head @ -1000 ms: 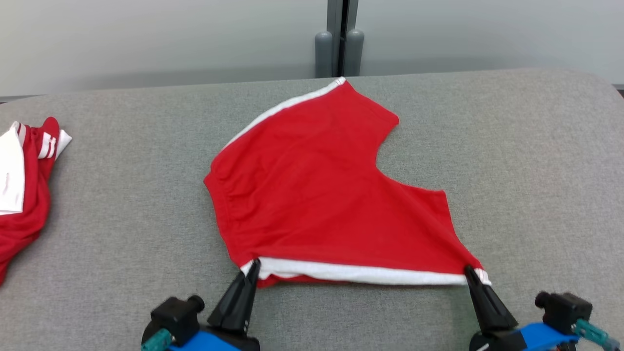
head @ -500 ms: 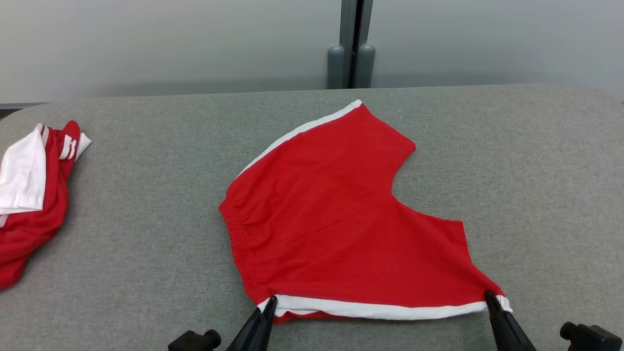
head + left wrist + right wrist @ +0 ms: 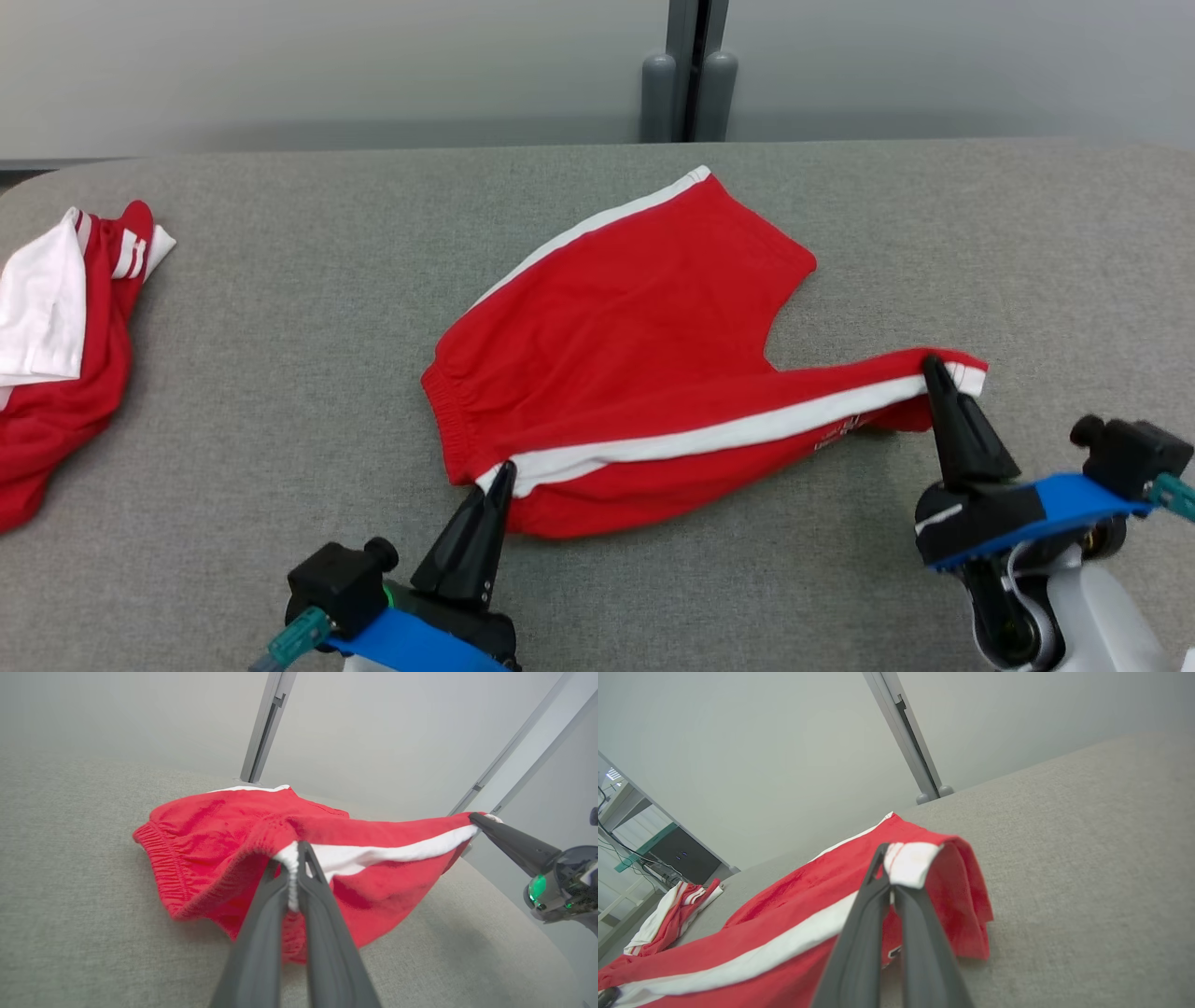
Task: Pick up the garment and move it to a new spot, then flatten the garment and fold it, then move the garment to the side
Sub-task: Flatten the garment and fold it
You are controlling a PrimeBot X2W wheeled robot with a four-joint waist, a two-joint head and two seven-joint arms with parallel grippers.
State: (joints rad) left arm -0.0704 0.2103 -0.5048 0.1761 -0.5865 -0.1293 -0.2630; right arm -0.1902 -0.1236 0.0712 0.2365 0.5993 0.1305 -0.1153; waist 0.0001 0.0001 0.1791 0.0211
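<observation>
The garment (image 3: 635,317) is a pair of red shorts with white side stripes, spread on the grey table (image 3: 280,373). Its near edge is lifted off the cloth and held up between my grippers. My left gripper (image 3: 502,469) is shut on the waistband corner at the white stripe, seen close up in the left wrist view (image 3: 292,858). My right gripper (image 3: 934,366) is shut on the leg-hem corner, raised higher and further back; the right wrist view shows that grip (image 3: 887,858). The stripe stretches taut between the two grips.
A second red and white garment (image 3: 56,345) lies crumpled at the table's left edge. A grey post (image 3: 689,70) stands behind the table's far edge against a pale wall. Bare table lies right of the shorts.
Both grippers have lifted the near striped edge and carried it away from me over the shorts, the right one further. The camera has also shifted.
</observation>
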